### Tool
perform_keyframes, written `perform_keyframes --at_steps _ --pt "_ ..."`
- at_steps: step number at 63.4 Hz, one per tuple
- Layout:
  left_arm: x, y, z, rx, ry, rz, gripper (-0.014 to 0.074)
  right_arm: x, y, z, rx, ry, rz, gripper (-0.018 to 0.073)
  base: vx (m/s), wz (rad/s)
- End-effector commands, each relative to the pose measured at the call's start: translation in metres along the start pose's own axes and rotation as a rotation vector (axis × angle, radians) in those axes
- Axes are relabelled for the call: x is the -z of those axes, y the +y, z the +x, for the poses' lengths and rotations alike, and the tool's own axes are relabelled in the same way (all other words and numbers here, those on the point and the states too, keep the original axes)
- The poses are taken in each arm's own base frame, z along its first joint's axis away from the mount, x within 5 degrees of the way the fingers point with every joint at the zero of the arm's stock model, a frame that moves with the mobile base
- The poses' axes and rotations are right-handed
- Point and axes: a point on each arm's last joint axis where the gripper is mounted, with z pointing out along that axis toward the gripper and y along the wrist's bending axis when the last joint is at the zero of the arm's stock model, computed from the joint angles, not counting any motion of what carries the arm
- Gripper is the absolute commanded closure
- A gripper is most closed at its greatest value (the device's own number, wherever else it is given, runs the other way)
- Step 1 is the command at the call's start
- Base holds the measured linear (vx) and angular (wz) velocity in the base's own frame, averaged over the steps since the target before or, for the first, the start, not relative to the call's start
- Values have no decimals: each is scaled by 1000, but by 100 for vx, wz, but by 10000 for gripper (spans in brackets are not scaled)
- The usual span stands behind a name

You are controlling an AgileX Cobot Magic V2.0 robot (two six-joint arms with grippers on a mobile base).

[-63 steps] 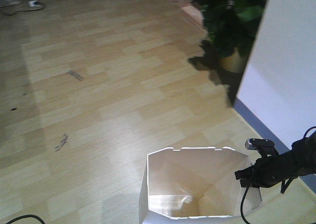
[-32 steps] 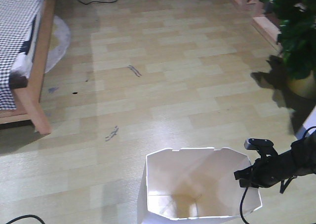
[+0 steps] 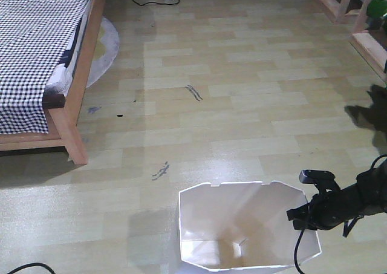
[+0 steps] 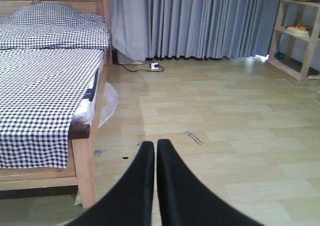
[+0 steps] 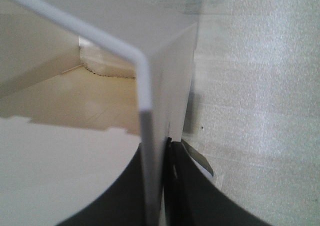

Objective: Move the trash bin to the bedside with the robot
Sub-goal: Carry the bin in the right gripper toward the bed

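Against the front view of half a second ago, far more of the bed (image 3: 36, 50) is now taken in at the left. Its checked bedding and wooden frame reach further into the picture, and a round rug (image 3: 104, 47) is seen just beside the frame. The scuff marks (image 3: 193, 92) on the floor have been shifted rightward. The trash bin (image 3: 230, 225) is found at the same spot at bottom centre, held upright off the floor and well apart from the bed. The right gripper (image 3: 302, 216) is kept at its right rim as before. The plant at the upper right has been mostly lost from view; only a few leaves, a shadow (image 3: 366, 114) and a wooden shelf (image 3: 357, 20) are left there.

The bed is cut off by the left edge, the bin's base by the lower edge. In the left wrist view the left gripper (image 4: 155, 153) is shown with its fingers pressed together, nothing held between them. The right jaws cannot be made out in the front view. In the right wrist view they are seen clamped on the bin's thin wall, one finger on each side.
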Motion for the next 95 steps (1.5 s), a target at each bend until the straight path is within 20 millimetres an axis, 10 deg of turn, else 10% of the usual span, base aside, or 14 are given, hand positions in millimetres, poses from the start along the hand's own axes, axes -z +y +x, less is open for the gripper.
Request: perform_keyframes --at_steps 1,95 --pt "-1 -1 1 2 -67 10 602 20 20 -17 -3 -96 -173 566 20 10" --pt "-1 -1 1 2 -67 10 602 20 20 -17 -3 -96 -174 566 28 1"
